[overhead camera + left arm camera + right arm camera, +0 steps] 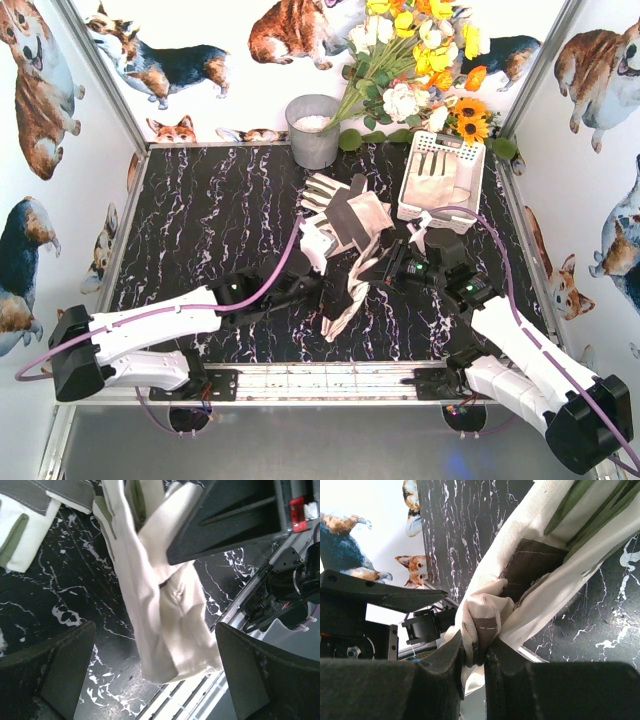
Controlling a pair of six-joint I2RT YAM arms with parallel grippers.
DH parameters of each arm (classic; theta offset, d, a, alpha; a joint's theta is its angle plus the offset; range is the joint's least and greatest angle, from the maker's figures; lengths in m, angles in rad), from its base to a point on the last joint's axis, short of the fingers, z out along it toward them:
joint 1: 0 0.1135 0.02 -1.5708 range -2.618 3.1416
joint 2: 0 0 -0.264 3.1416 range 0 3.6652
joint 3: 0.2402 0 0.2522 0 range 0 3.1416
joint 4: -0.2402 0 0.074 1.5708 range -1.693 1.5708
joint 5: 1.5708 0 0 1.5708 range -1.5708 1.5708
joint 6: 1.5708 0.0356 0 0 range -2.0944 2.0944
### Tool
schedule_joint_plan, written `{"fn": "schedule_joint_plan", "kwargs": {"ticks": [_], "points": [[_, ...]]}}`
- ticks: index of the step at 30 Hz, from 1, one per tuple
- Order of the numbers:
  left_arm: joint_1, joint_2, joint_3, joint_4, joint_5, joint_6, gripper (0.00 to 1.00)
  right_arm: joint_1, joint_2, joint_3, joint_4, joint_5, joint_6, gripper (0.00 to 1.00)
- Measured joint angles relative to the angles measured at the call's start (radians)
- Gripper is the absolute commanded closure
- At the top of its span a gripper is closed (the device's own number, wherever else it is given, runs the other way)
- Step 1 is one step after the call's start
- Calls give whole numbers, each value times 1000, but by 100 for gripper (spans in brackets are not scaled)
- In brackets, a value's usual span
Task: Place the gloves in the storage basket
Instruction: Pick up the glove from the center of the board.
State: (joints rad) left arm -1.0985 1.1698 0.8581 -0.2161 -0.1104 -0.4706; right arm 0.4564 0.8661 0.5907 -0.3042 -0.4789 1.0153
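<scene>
Top external view: black marbled table (200, 230). White basket (440, 147) at the far right, with one glove (440, 182) lying in it. Loose gloves (345, 215) piled mid-table, short of the basket. One held glove (345, 295) stretches toward the near edge, between the two arms.

Right gripper (475, 655): pinched tight on a small fold of the held glove beside a dark patch (right wrist view). Left gripper (155, 647): spread wide, one finger on either side of the cloth, apparently not touching it.

Risks:
- The pinch is on a bunched fold at the fingertips only, so the dangling weight could pull it free on the way to the basket.
- The trailing end may catch the pile or the basket rim and drape outside.
- If the left closes now, both arms would tug the same glove.

Unclear:
- Glove count in the pile.
- Whether the held glove's far end rests on the table.
- Right fingertips are hidden from above.
</scene>
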Motion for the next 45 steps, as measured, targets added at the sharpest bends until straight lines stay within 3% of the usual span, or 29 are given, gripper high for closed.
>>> {"fn": "schedule_joint_plan", "kwargs": {"ticks": [5, 10, 13, 16, 21, 27, 29, 38, 45], "points": [[-85, 68, 16, 27, -64, -2, 0, 2, 0, 4, -18, 23, 5, 100], [-193, 171, 100, -21, -219, 30, 4, 2, 0, 5, -35, 44, 12, 100], [-248, 214, 150, -56, -344, 60, 30, 2, 0, 5, -41, 58, 18, 100], [-304, 251, 185, -82, -466, 89, 49, 3, 0, 5, -45, 70, 34, 100], [-366, 308, 210, -122, -602, 121, 55, 5, 0, 5, -60, 89, 67, 100], [-375, 344, 211, -152, -671, 131, 93, 6, 0, 5, -64, 101, 93, 100], [-377, 341, 210, -148, -681, 134, 100, 8, 0, 5, -69, 109, 99, 84], [-380, 315, 163, -101, -681, 133, 100, 67, -2, 31, -160, 198, 140, 8], [-380, 315, 163, -98, -680, 118, 100, 133, -28, 80, -275, 319, 203, 2]]}}
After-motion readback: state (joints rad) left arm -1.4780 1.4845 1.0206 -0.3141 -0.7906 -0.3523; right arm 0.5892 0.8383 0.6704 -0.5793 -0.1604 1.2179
